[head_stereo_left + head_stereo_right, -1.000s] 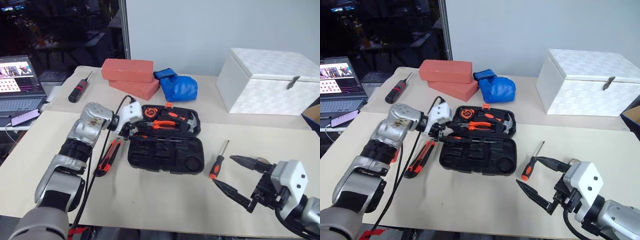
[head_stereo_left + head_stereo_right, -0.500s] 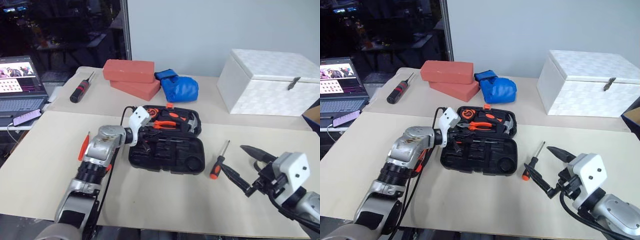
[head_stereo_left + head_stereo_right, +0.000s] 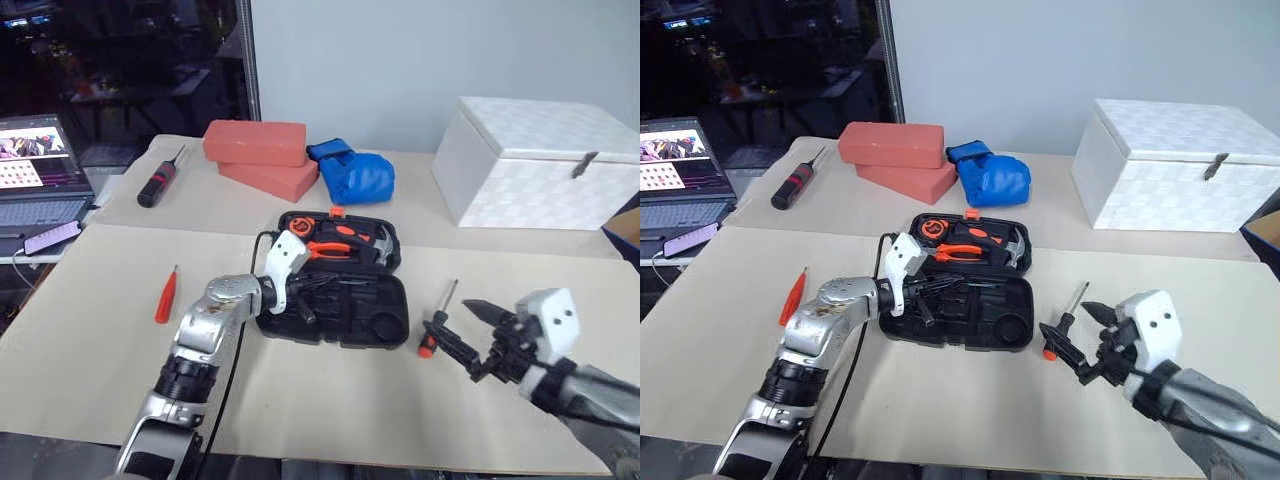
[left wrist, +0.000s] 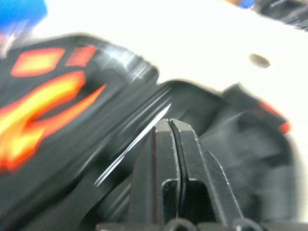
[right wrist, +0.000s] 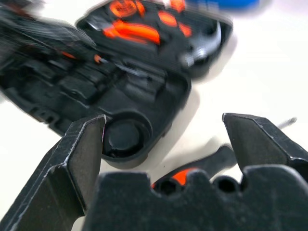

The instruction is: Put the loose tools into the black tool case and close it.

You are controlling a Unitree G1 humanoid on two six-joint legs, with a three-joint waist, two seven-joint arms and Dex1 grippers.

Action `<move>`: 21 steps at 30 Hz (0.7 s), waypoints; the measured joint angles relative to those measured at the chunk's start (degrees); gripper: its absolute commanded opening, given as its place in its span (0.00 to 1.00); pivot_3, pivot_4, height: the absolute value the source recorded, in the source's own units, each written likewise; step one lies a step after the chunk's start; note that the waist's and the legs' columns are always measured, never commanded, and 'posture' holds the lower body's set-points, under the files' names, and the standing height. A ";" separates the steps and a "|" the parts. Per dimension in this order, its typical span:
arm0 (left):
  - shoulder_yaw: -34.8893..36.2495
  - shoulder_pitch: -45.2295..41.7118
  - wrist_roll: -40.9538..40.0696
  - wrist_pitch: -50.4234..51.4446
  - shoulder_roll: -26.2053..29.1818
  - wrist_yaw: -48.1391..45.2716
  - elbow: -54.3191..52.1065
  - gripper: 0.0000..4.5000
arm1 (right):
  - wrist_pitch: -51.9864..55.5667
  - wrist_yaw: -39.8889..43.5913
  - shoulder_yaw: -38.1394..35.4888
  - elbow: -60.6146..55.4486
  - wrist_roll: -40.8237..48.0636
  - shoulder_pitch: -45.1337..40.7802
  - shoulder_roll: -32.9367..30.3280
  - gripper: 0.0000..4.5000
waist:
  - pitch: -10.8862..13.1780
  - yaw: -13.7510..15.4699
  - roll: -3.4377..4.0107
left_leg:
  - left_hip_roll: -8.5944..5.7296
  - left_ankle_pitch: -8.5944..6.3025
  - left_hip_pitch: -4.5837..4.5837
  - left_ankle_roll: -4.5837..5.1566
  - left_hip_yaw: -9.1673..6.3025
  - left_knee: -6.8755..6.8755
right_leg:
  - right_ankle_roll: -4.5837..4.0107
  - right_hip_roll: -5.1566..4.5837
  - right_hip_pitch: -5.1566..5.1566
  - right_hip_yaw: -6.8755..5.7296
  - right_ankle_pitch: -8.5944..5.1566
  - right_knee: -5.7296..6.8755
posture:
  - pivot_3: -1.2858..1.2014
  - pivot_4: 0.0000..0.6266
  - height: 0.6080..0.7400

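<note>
The black tool case [image 3: 370,310] lies open mid-table, with pliers and a hammer in its far half. My left gripper [image 3: 312,288] hovers over the near half; in the left wrist view its fingers [image 4: 168,132] are pressed shut with nothing visible between them. A slim orange-and-black screwdriver [image 3: 436,320] lies just right of the case. My right gripper [image 3: 450,318] is open, and its fingers are still above the table, one of them over the screwdriver's handle [image 5: 211,161]. A small all-orange pointed tool [image 3: 166,295] lies on the table left of my left arm.
A big white box [image 3: 540,165] stands at the back right. Two red bricks [image 3: 260,150] and a blue glove [image 3: 355,175] sit behind the case. A black screwdriver with a red band [image 3: 160,180], a laptop [image 3: 35,170] and a phone [image 3: 50,235] are at the far left.
My left arm swung in from the case's left edge to over its near half, uncovering the orange pointed tool. My right gripper moved forward and rolled until one finger is above the screwdriver's handle.
</note>
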 measured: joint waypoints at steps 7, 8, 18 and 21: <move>1.60 2.09 -10.43 1.10 12.28 -15.40 -7.94 0.94 | 19.13 -17.33 1.75 10.01 -2.00 -13.06 11.19 1.00 | 0.12 0.31 0.26 | -0.08 0.01 -0.26 0.02 -0.04 0.00 | 0.05 -0.01 -0.15 0.05 -0.04 -0.09 | 0.52 0.24 1.00; 1.49 2.18 -10.98 1.01 12.99 -16.60 -8.18 0.98 | 20.85 -18.27 1.39 10.76 -2.01 -14.47 12.65 1.00 | 0.12 0.33 0.26 | -0.08 0.01 -0.31 0.03 -0.07 0.00 | 0.05 0.00 -0.16 0.04 -0.04 -0.12 | 0.52 0.24 1.00; -0.04 4.77 -10.86 -4.22 13.92 -18.16 -9.11 1.00 | 29.08 -19.59 -0.16 10.52 -6.16 -17.77 10.23 0.28 | 0.13 0.35 0.27 | -0.10 -0.01 -0.35 0.07 -0.14 0.00 | 0.13 0.01 -0.10 0.02 -0.09 -0.20 | 0.52 0.24 1.00; 0.22 5.74 -10.43 -6.79 13.95 -17.68 -9.17 1.00 | 29.88 -17.86 0.00 8.62 -7.24 -16.27 6.85 0.13 | 0.15 0.34 0.31 | -0.10 -0.01 -0.37 0.07 -0.14 -0.01 | 0.13 0.00 -0.12 0.02 -0.10 -0.21 | 0.52 0.24 1.00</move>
